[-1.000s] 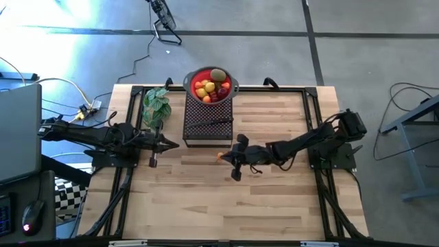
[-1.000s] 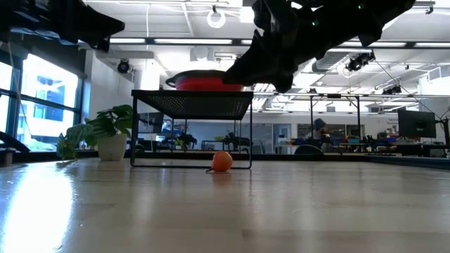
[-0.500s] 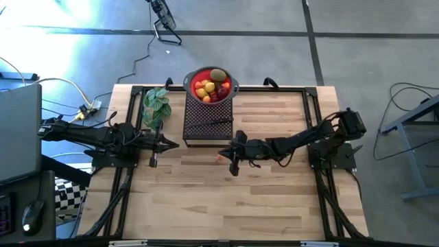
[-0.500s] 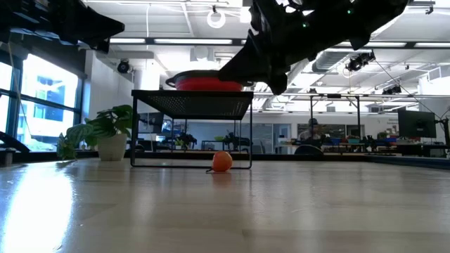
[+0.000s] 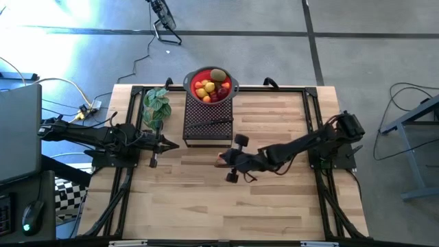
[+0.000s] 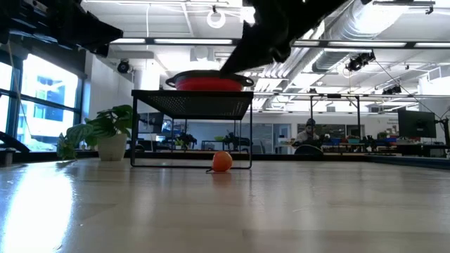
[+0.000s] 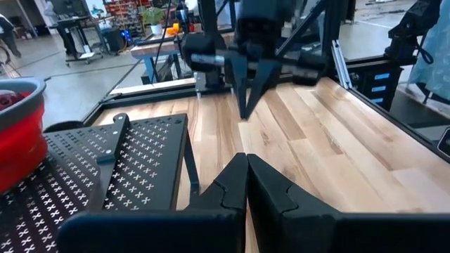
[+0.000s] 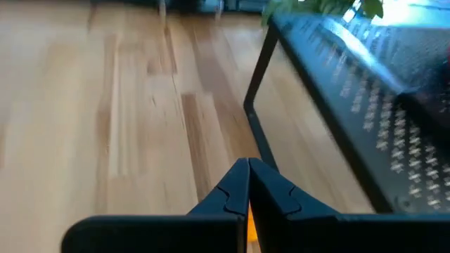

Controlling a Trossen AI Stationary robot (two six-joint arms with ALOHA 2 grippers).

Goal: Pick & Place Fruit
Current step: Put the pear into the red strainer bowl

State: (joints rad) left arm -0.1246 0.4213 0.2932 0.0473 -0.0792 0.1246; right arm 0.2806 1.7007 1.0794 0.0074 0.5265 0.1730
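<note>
— Where do we see the loose fruit?

— We see one small round orange fruit lying on the pale wooden tabletop, just in front of the black perforated metal stand. From above, only a sliver of orange shows at the tip of the right claw.

— And the rest of the fruit?

— We find it piled in the red bowl with a grey rim, which sits on the far end of the stand: yellow lemons, a brown kiwi and dark red ones.

— How does the right claw stand?

— We see its two dark fingers pressed tip to tip with nothing between them, and a thin strip of orange shows just beneath them. At table height the arm hangs above the orange fruit, clear of it.

— And the left claw?

— We see it waiting near the left edge of the tabletop, the left claw pointing toward the stand. Its fingers are likewise closed together and empty.

— Anything else on the stand side?

— We note a black-handled knife lying on the stand's perforated top, and a small green leafy plant in a white pot beside the stand's left side.
</note>
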